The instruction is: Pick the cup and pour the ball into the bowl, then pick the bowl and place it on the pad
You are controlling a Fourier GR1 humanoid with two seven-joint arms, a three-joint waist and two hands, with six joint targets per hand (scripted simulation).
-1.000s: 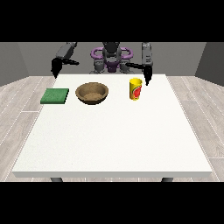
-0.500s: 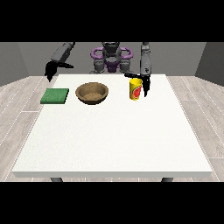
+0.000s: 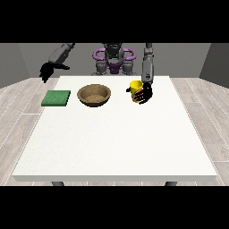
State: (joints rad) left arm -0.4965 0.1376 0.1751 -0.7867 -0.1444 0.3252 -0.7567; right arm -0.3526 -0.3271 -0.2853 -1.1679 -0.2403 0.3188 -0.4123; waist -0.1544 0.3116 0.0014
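The yellow cup with a red mark on its side stands upright on the white table, right of centre at the far side. The hand at the view's right is pressed against the cup's right side and overlaps its lower front. No ball shows; the cup's inside is hidden. The brown bowl sits left of the cup, and nothing shows in it. The green pad lies flat left of the bowl. The hand at the view's left hangs open in the air beyond the table's far left corner.
The robot's torso stands behind the far edge. Bare white table stretches from the bowl and cup to the near edge. Grey wood floor surrounds the table.
The hand at the view's right has come down and moved in against the cup. The hand at the view's left has swung outward and lower, past the table's left edge.
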